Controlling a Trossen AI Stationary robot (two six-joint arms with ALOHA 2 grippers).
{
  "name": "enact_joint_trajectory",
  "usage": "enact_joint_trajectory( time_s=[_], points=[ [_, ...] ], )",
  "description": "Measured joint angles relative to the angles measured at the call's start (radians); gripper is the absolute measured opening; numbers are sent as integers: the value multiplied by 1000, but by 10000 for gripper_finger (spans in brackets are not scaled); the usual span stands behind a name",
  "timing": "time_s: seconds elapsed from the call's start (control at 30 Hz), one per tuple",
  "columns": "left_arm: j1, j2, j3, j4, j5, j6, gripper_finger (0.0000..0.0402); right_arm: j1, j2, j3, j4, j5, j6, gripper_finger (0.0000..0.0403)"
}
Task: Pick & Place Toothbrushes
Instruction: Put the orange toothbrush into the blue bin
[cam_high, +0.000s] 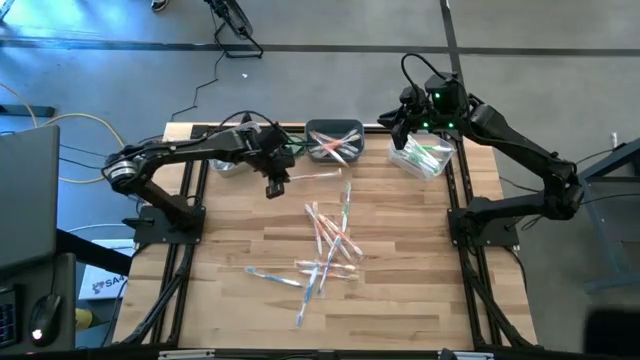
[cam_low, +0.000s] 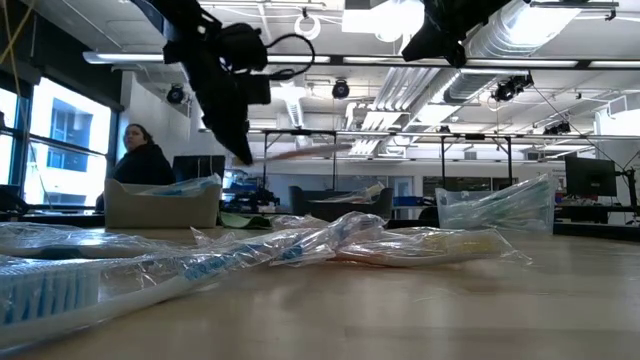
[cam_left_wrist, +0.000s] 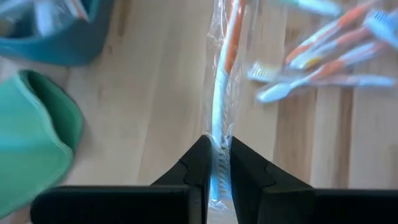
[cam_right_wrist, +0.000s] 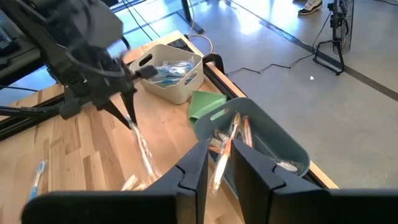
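Note:
Several wrapped toothbrushes (cam_high: 325, 245) lie in a loose pile on the middle of the wooden table. My left gripper (cam_high: 277, 187) is over the far left part of the table, shut on one orange-handled toothbrush (cam_left_wrist: 224, 68) in a clear wrapper. My right gripper (cam_right_wrist: 217, 163) hangs high at the far right, pointing toward the grey bin (cam_right_wrist: 292, 152). It is slightly open, and another orange toothbrush (cam_right_wrist: 231, 140) shows between its fingers. More toothbrushes lie in the grey bin (cam_high: 335, 128). My left gripper pinches one end of the wrapped toothbrush (cam_left_wrist: 217, 163) between its two fingers, slanting down from the table's left. The brush runs on from the fingertips toward the table's right, lifted clear of the table. My right gripper holds nothing. The orange brush that shows between its fingers lies in the grey bin.
A white bin (cam_right_wrist: 168, 71) with blue brushes stands at the far left, with a folded green cloth (cam_right_wrist: 205, 102) between it and the grey bin. A clear bin (cam_high: 425, 158) with green brushes stands at the far right. A person (cam_low: 140, 155) sits beyond the table.

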Motion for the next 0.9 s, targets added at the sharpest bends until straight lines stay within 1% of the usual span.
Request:
enact_joint_trajectory(
  time_s=[0.17,0.3,0.37,0.47,0.57,0.7,0.9],
  points=[
    [0,-51,14,11,-1,-60,36,0,0,0,0,0,0,62],
    [0,-50,94,10,-6,-63,19,0,0,0,1,0,0,62],
    [0,-36,142,18,-30,-50,10,0,0,0,1,0,0,62],
    [10,-19,202,8,-70,-33,9,0,0,0,1,0,0,62],
    [41,-18,245,16,-74,-37,19,0,0,0,1,0,0,62],
    [88,-17,261,17,-76,-43,21,0,0,0,1,0,0,62],
    [139,-2,264,77,-77,-83,16,0,0,0,1,0,0,62]
  ],
)
